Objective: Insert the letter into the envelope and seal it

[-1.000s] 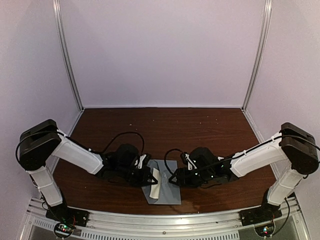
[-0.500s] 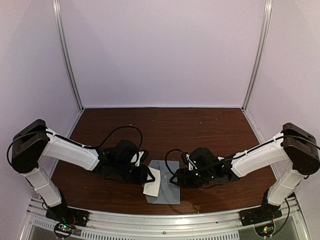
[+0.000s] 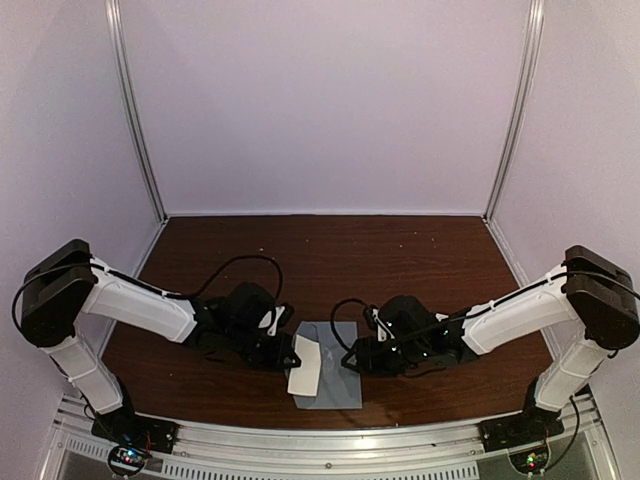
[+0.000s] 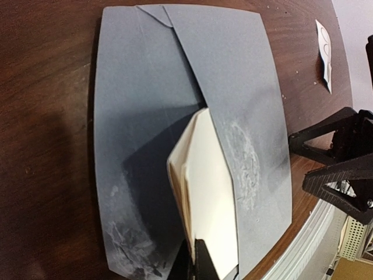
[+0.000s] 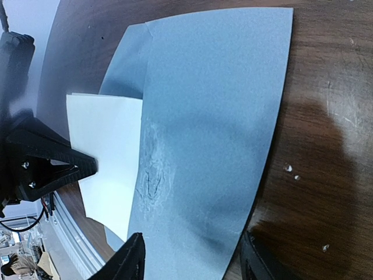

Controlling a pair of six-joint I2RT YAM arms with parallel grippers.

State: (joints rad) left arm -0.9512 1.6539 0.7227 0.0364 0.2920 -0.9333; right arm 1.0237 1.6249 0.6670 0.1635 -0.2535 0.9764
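Findings: the envelope lies flat on the brown table, lower centre of the top view, between the two arms. The left gripper is closed tight on the folded cream letter, pinching its lower end at the bottom edge of the left wrist view. The letter stands tilted, its far edge tucked under the envelope's grey panel. The right gripper stands with its jaws apart, holding nothing, fingers either side of the envelope's near edge. A white sticker strip lies upper right, apart.
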